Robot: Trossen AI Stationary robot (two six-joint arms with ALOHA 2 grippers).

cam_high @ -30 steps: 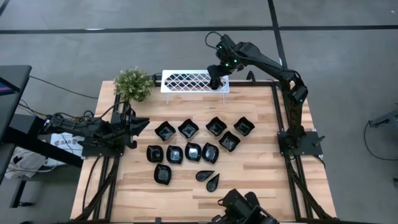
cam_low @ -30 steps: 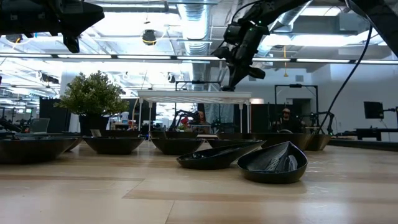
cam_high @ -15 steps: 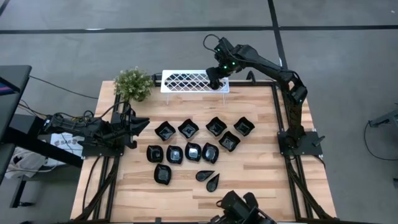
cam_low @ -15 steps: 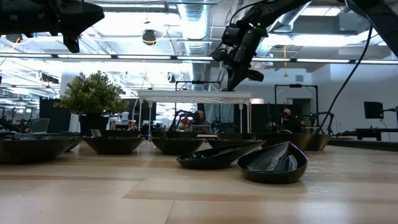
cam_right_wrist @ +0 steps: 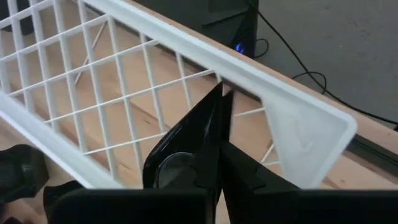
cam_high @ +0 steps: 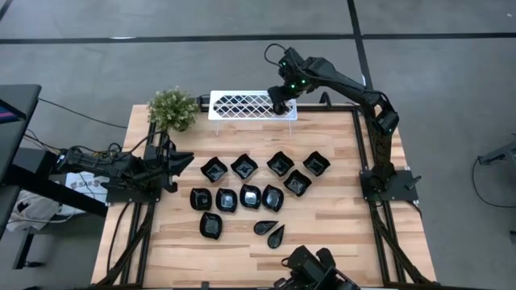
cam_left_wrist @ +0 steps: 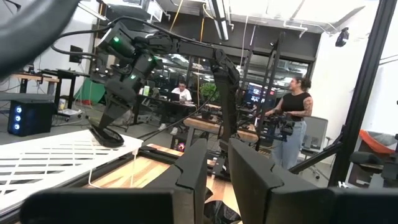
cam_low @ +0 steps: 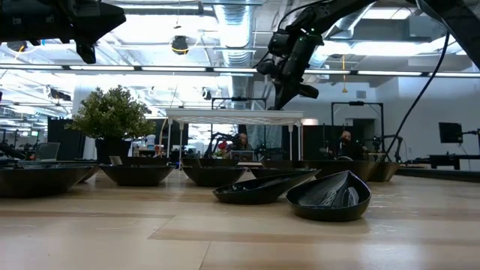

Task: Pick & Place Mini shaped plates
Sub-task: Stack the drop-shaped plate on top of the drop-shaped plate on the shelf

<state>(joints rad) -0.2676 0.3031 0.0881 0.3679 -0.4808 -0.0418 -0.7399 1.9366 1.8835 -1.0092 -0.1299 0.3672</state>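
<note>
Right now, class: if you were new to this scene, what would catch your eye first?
The cluster of glossy black plates spread over mid-table. Next, the right tool at the white rack's right end on the far edge, pinching one plate over it. The left tool waits at the left edge.

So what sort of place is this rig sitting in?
Likely a robotics lab or open workshop: exposed ceiling ducts overhead, desks with monitors behind the table, and a person standing at other equipment.

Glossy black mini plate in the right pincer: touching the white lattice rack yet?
Touching. Left wrist view: the plate held by the right pincer rests its underside on the rack, with no gap visible.
</note>
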